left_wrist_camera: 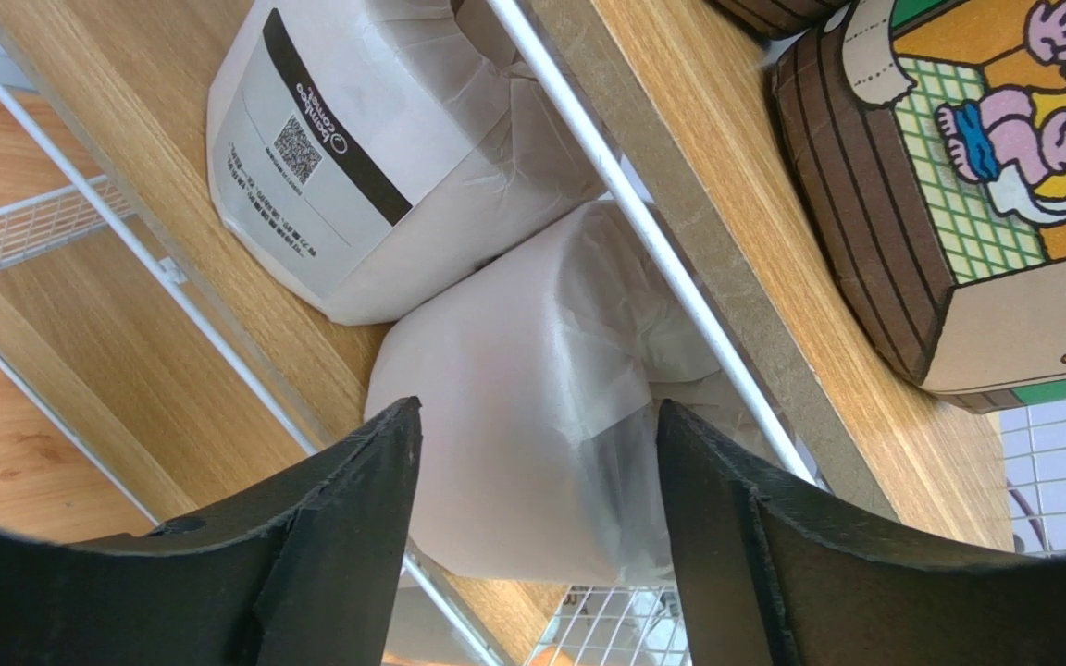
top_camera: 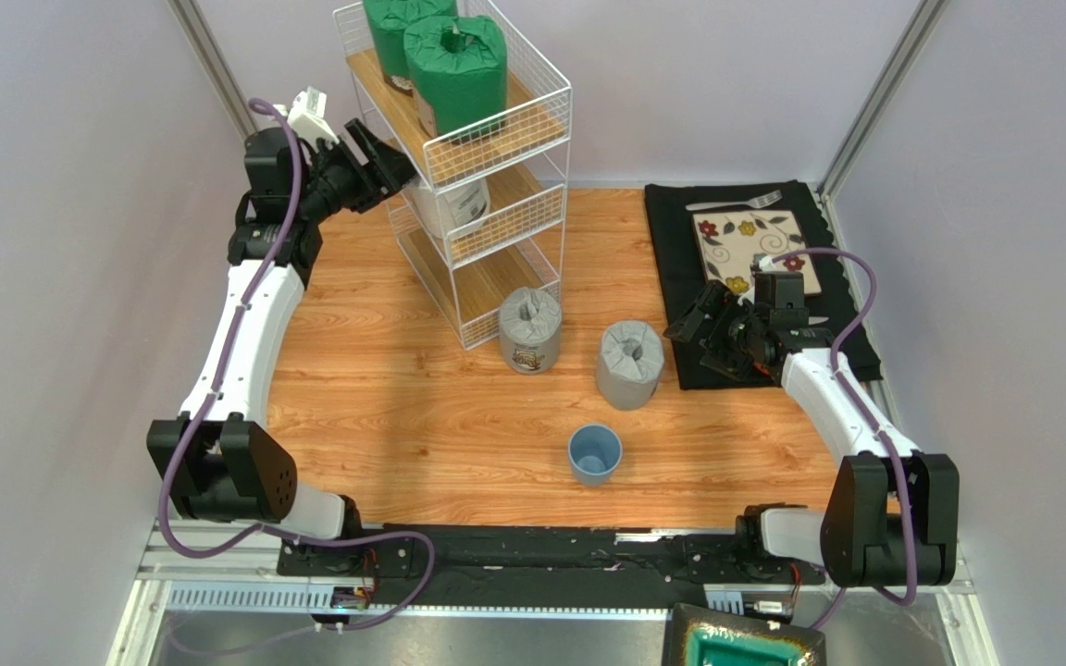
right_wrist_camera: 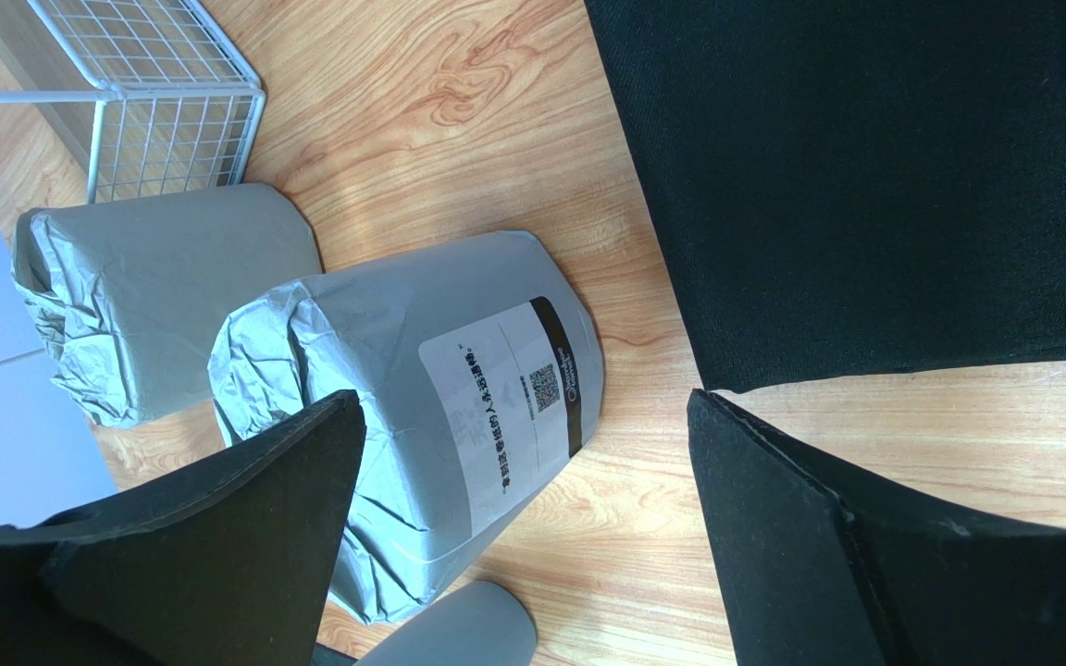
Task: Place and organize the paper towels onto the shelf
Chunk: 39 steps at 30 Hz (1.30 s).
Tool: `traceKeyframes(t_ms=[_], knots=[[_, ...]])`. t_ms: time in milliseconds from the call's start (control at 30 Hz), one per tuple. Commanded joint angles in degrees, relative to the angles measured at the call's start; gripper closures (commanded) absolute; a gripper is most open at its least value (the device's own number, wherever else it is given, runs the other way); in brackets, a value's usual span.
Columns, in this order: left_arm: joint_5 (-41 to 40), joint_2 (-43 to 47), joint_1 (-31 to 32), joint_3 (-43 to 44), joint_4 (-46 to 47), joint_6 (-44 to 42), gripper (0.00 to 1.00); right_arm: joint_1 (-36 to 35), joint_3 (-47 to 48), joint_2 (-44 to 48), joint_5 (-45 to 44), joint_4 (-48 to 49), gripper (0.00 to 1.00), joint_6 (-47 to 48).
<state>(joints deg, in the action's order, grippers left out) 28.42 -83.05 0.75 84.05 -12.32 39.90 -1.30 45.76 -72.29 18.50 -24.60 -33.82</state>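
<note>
The white wire shelf (top_camera: pixel 497 264) stands at the back. Two green rolls (top_camera: pixel 455 70) sit on its top tier. Two white rolls (top_camera: pixel 462 201) lie on the middle tier; in the left wrist view they are the near roll (left_wrist_camera: pixel 539 416) and the labelled roll (left_wrist_camera: pixel 344 167). My left gripper (top_camera: pixel 389 160) is open at the shelf's left side, its jaws (left_wrist_camera: pixel 539 410) apart in front of the near white roll, not touching it. Two grey rolls (top_camera: pixel 529 329) (top_camera: pixel 629 364) stand on the table. My right gripper (top_camera: pixel 699 330) is open and empty, facing the nearer grey roll (right_wrist_camera: pixel 428 430).
A small blue cup (top_camera: pixel 594 454) stands in front of the grey rolls and shows in the right wrist view (right_wrist_camera: pixel 455 625). A black mat (top_camera: pixel 761 361) with a floral plate (top_camera: pixel 754 243) lies at the right. The shelf's bottom tier (top_camera: pixel 476 285) shows bare planks.
</note>
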Motion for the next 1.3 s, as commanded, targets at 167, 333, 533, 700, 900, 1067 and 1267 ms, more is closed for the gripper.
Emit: traceKeyframes(t_ms=[167,333,533,700,900,1067,1267], knots=[[0.8,2.2,0.1,-1.4,3.8,1.0,0.27,0.2,-0.2,0.0,-0.3,1.1,0.10,0.0],[1.1,4.3,0.0,-4.1,7.5,3.2,0.26,0.2,-0.3,0.1,-0.2,1.0,0.10,0.1],[2.6,5.2,0.0,-5.7,14.4,6.8,0.25,0.3,-0.4,0.4,-0.3,1.0,0.11,0.0],[3.8,5.4,-0.1,-7.1,17.9,9.3,0.23,0.2,-0.6,0.3,-0.3,1.0,0.11,0.1],[5.4,7.1,-0.1,-11.2,21.0,11.8,0.23,0.3,-0.5,0.1,-0.4,1.0,0.10,0.2],[6.2,9.9,-0.1,-14.2,20.8,11.3,0.23,0.3,-0.5,-0.5,-0.2,1.0,0.11,0.2],[5.5,12.7,-0.2,-15.9,18.2,9.1,0.22,0.2,-0.7,-0.7,0.2,1.6,0.11,0.0]])
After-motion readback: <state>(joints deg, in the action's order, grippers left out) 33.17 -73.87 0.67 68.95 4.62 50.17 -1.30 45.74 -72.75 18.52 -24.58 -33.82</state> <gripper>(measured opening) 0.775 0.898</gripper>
